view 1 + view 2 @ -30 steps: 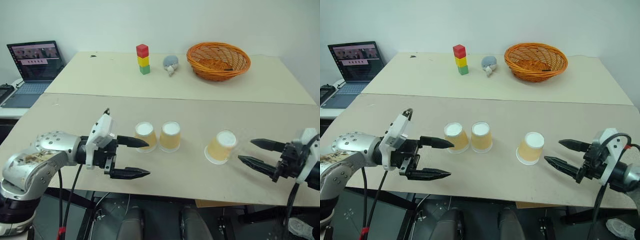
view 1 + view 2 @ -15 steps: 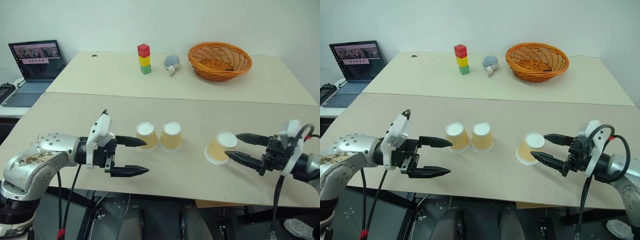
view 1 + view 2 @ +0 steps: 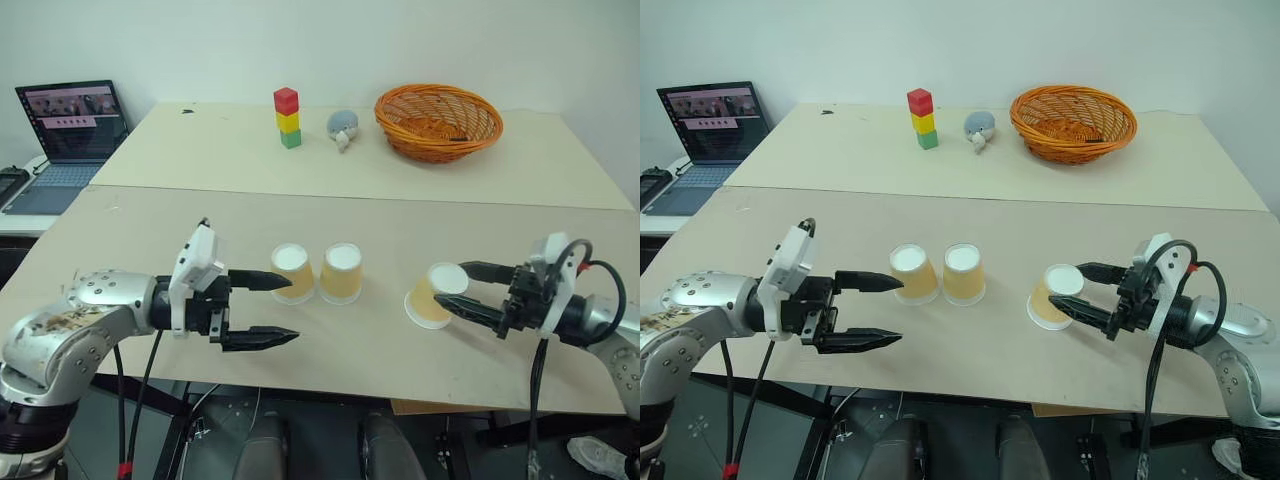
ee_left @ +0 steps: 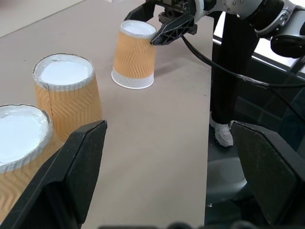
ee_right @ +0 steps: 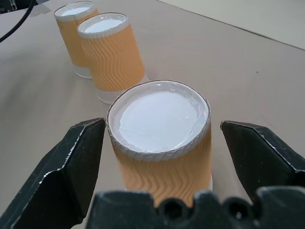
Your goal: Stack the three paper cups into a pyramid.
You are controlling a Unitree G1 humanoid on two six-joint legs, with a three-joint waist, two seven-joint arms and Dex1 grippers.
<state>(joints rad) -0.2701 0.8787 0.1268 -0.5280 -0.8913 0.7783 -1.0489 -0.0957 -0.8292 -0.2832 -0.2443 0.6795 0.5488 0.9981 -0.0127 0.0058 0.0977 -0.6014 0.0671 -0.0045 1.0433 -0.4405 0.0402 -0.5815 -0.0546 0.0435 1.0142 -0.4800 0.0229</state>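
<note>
Three paper cups are seen upside down on the counter (image 3: pixel 150 210), none stacked. Taking the middle cup (image 3: pixel 341 272) as landmark, the left cup (image 3: pixel 291 272) is set just beside it on its left, the two close together or touching at the rims. The right cup (image 3: pixel 433 294) is placed well apart from the middle cup, to its right and slightly nearer the robot, and is seen flat on its rim.

The right gripper (image 3: pixel 452 289) is held level at the right cup, its fingers spread wide with one finger on each side of the cup's upper end. In the right wrist view a gap is seen between the cup (image 5: pixel 162 138) and each finger, so no clamp is made; whether a fingertip touches the cup cannot be told.

The left gripper (image 3: pixel 272 308) is held to the left of the middle cup, beyond the left cup, with its fingers spread wide and nothing between them. Its far finger (image 3: pixel 258 280) is pointed at the left cup's side; contact cannot be told.

Beyond the middle cup, on the far counter, a red-yellow-green block tower (image 3: pixel 288 117), a small grey toy (image 3: pixel 342 128) and an orange wicker basket (image 3: pixel 438 122) are set. A laptop (image 3: pixel 70 135) is seen far to the left.
</note>
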